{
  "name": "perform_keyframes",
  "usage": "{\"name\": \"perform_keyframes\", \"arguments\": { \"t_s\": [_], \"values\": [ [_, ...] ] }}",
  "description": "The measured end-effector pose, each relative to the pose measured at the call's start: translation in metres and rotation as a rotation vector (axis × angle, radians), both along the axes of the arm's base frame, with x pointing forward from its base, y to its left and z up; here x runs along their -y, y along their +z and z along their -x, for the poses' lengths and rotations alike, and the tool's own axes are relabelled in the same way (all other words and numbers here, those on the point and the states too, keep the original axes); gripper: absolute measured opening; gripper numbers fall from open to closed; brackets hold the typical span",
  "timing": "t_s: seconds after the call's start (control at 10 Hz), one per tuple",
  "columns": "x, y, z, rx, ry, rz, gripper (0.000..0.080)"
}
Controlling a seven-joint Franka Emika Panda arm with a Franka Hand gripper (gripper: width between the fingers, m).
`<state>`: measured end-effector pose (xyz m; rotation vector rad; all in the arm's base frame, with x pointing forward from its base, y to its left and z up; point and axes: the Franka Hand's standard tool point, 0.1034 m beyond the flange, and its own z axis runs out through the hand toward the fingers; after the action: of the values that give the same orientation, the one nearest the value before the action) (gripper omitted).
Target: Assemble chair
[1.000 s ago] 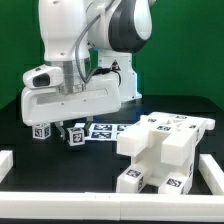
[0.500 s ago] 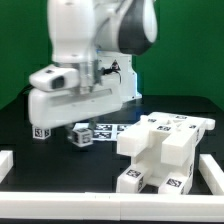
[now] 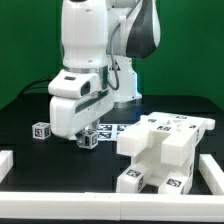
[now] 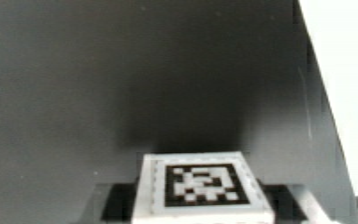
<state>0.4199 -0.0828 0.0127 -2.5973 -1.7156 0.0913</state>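
Small cube piece (image 3: 88, 139), white, square tag (image 4: 201, 184) on end face, sits between jaws. Jaws clenched on its two sides. Piece low over black tabletop (image 3: 30, 150); contact with it cannot tell. Side grip likely leaves ends free for mating. Partly built chair (image 3: 165, 150) stands at exterior view's right, near but apart. Second tagged cube (image 3: 40, 129) lies loose at exterior view's left. Marker board (image 3: 112, 128) just behind held piece.
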Motion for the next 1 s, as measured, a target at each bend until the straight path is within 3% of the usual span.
{"name": "perform_keyframes", "arguments": {
  "t_s": [0.2,0.4,0.5,0.6,0.8,1.0],
  "values": [
    [0.019,-0.003,0.005,-0.002,0.104,-0.005,0.0275],
    [0.017,-0.003,0.004,-0.002,0.084,-0.003,0.028],
    [0.018,-0.003,0.004,-0.002,0.078,-0.003,0.0506],
    [0.019,-0.002,0.004,-0.002,0.065,-0.002,0.0608],
    [0.021,0.008,-0.003,-0.009,-0.212,0.007,0.0637],
    [0.019,0.006,-0.006,-0.06,-0.449,0.015,0.0646]
  ]
}}
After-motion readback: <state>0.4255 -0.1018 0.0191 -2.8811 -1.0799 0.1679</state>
